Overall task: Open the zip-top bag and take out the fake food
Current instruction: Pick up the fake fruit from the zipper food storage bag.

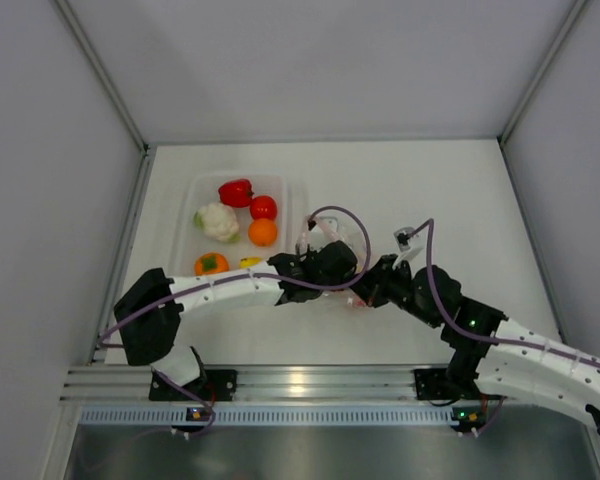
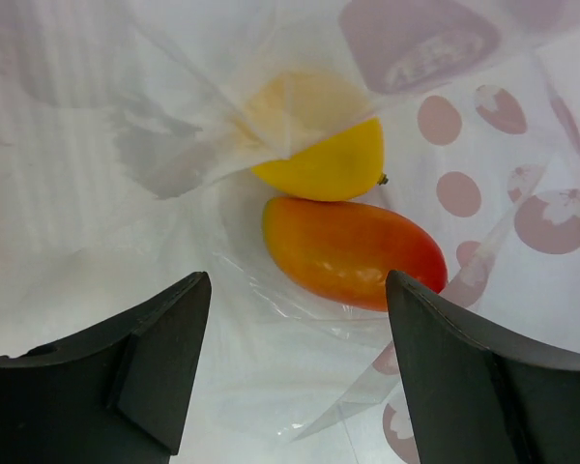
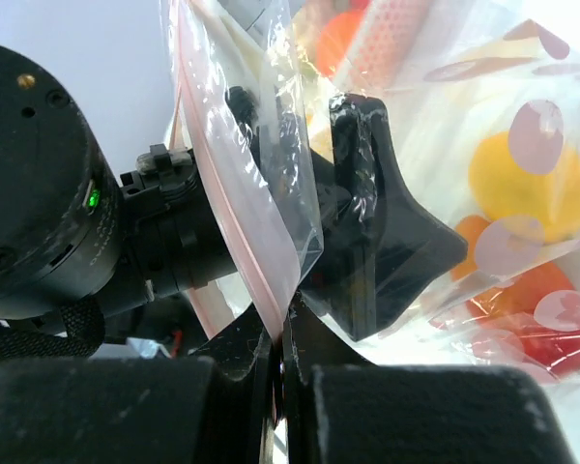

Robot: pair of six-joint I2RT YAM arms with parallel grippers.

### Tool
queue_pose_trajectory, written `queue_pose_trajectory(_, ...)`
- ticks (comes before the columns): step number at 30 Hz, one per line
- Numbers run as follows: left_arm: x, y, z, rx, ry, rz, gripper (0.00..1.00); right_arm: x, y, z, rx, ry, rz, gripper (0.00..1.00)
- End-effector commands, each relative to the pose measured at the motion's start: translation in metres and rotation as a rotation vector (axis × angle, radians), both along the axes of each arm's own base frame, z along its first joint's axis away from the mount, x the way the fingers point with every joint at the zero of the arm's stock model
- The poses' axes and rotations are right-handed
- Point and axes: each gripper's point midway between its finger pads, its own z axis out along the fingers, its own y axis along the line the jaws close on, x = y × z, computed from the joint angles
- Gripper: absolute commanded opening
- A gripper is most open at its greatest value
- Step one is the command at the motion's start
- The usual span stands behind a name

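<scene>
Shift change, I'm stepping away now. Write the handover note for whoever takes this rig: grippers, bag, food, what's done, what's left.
Grippers: the left gripper is open, reaching inside the zip-top bag and holding nothing. The right gripper is shut on the bag's edge.
Done: the bag is open. The red pepper, tomato, cauliflower, orange and persimmon lie in the clear tray.
Left: at least a yellow lemon and an orange-red fruit lie in the bag, just ahead of the left fingers. Take them out.
</scene>
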Motion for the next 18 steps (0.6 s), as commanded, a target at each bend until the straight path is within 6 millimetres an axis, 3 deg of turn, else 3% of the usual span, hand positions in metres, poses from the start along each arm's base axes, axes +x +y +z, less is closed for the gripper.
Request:
queue_pose_trajectory(1, 0.000, 0.049, 0.011, 0.180, -0.023, 0.016, 0.79, -0.003, 0.020, 0.021, 0.145, -0.001, 0.050, 0.00)
queue_pose_trajectory(4, -0.004, 0.047, 0.002, 0.261, 0.017, -0.048, 0.82, 0.001, 0.022, 0.008, 0.124, 0.029, 0.037, 0.00)
queue_pose_trajectory(6, -0.005, 0.038, -0.017, 0.301, 0.062, -0.094, 0.85, 0.004, 0.020, 0.000, 0.115, 0.041, 0.021, 0.00)
queue_pose_trajectory(7, -0.002, 0.026, -0.015, 0.287, 0.062, -0.107, 0.86, 0.005, 0.018, -0.008, 0.105, 0.052, 0.017, 0.00)
queue_pose_trajectory(8, -0.005, 0.020, -0.032, 0.307, 0.105, -0.134, 0.87, 0.006, 0.016, -0.013, 0.100, 0.060, 0.011, 0.00)
queue_pose_trajectory(13, 0.007, -0.010, -0.048, 0.308, 0.128, -0.145, 0.92, 0.006, 0.003, -0.051, 0.062, 0.121, 0.002, 0.00)
queue_pose_trajectory(18, 0.008, -0.036, -0.062, 0.261, 0.161, -0.181, 0.94, 0.006, -0.016, -0.068, 0.027, 0.137, -0.038, 0.00)
